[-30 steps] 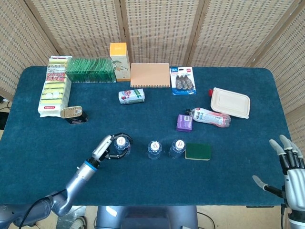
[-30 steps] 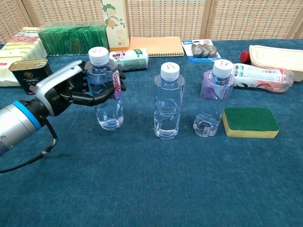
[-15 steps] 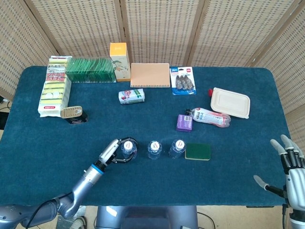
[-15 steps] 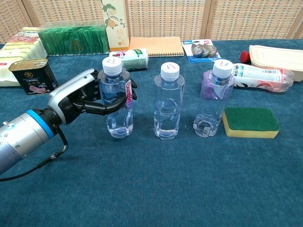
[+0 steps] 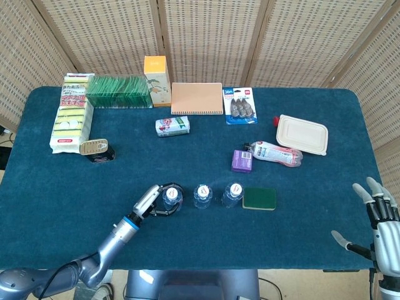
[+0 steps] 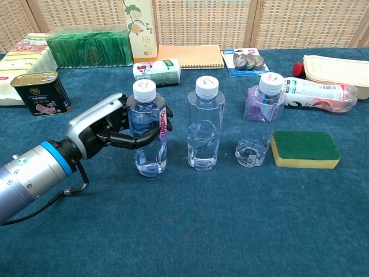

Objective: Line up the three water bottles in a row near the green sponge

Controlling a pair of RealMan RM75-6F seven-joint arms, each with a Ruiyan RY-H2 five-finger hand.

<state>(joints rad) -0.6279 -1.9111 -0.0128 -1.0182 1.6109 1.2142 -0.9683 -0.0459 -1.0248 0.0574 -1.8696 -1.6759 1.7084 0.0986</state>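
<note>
My left hand (image 6: 109, 128): reaching in low from the left edge, forearm angled up across the blue table (image 6: 190, 231), fingers wrapped round the upper body of the left water bottle (image 6: 148, 131), which stands upright with its base on the cloth. Middle water bottle (image 6: 204, 124): upright, just beside the held one, untouched. Right water bottle (image 6: 259, 122): upright, a little further along, just beside the green sponge (image 6: 304, 149), which lies flat at the row's right end. In the head view the three white caps sit in a near-straight line with the sponge (image 5: 259, 199). My right hand (image 5: 378, 209): raised at the table's right near corner, well apart from the bottles, fingers spread, grasping nothing. Behind the row: a purple box (image 5: 241, 160) and a bottle lying on its side (image 6: 314, 93).
</note>
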